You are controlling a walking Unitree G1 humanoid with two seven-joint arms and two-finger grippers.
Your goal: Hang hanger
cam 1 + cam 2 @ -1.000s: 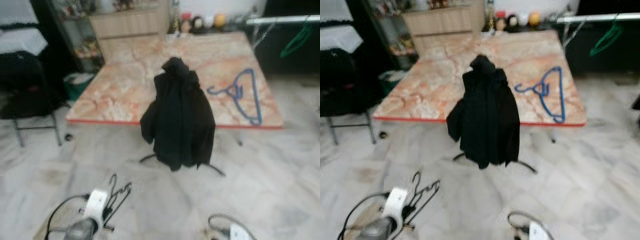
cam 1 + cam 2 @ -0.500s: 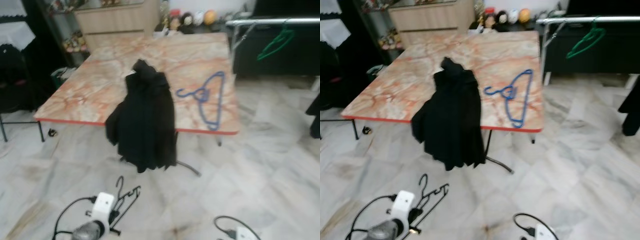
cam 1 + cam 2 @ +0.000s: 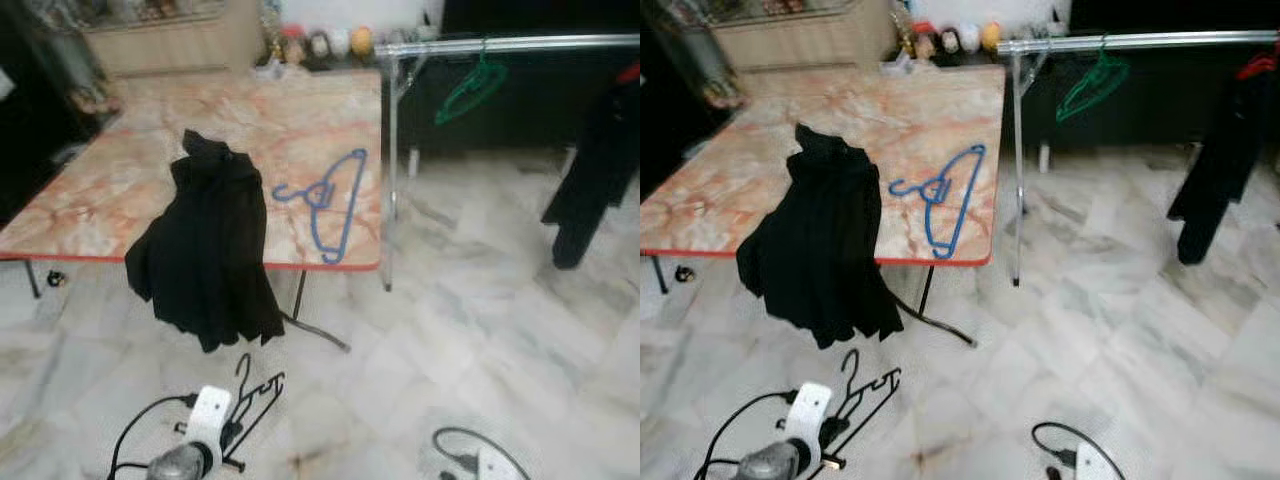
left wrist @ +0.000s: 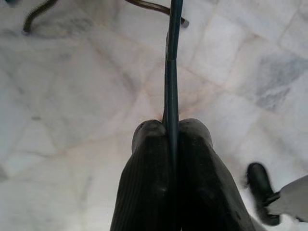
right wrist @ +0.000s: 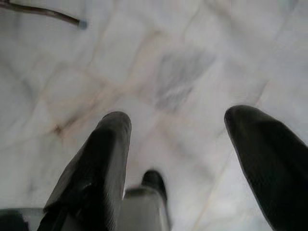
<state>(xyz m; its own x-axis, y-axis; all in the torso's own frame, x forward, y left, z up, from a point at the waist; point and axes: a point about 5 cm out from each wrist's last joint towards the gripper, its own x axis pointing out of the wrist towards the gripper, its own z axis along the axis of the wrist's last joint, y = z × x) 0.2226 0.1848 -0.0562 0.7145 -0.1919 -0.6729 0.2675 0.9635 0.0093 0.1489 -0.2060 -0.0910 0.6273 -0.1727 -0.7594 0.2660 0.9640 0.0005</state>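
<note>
A thin black wire hanger point(image 3: 252, 388) is showing low in the lower left of the head views, its hook pointing up and its frame slanting down over the pale marble floor. In the left wrist view the hanger is running as a dark slim rod up the middle of the frame, pinched at its near end. It is hanging clear of the floor, tilted rather than level.

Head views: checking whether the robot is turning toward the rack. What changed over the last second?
The camera swung right: the clothes rack with its green hanger is now in fuller view. The left gripper remains shut on the black hanger; jacket and blue hanger unmoved.
</note>
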